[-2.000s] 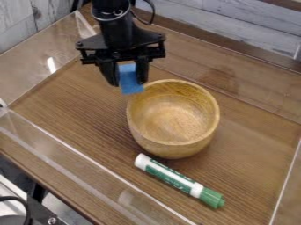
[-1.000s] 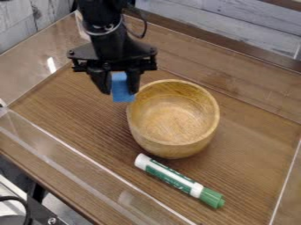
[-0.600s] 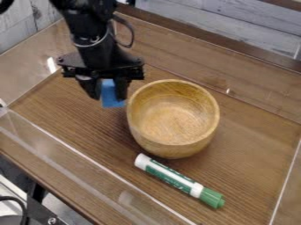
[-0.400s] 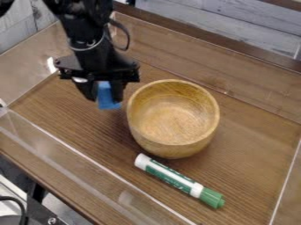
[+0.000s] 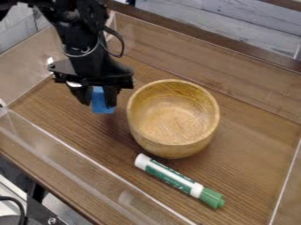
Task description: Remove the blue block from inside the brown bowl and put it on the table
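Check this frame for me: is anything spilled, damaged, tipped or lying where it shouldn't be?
Nothing stands out. The brown bowl sits upright and empty on the table, the marker lies capped in front of it, and the pincer holds the blue block left of the bowl.

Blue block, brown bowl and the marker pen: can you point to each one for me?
blue block (image 5: 104, 99): camera view, on its front face below the end effector.
brown bowl (image 5: 172, 138): camera view, on its near outer wall.
marker (image 5: 179, 181): camera view, on the middle of its barrel.
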Tool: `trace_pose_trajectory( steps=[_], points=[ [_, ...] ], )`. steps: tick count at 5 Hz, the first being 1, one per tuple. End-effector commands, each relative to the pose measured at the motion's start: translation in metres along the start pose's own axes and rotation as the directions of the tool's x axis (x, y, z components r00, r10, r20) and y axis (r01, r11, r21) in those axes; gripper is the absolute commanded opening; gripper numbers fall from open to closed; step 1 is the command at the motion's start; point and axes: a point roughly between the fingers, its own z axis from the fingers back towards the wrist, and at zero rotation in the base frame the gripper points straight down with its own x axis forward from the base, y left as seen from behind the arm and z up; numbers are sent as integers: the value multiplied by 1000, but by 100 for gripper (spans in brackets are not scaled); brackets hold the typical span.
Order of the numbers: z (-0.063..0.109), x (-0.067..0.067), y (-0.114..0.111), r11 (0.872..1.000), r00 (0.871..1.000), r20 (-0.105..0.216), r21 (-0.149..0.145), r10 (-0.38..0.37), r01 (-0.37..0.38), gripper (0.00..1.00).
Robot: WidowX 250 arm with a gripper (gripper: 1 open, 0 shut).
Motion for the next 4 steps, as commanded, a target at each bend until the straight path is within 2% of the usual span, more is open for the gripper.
trace_pose_trajectory(
  steps=[1, 3, 4],
  points=[
    [4, 6, 4, 1000, 1000, 26, 11, -2, 2, 0],
    [1, 3, 6, 1000, 1000, 4, 22, -16, 16, 0],
    [0, 2, 7, 999, 1000, -4, 26, -22, 22, 100]
  ],
)
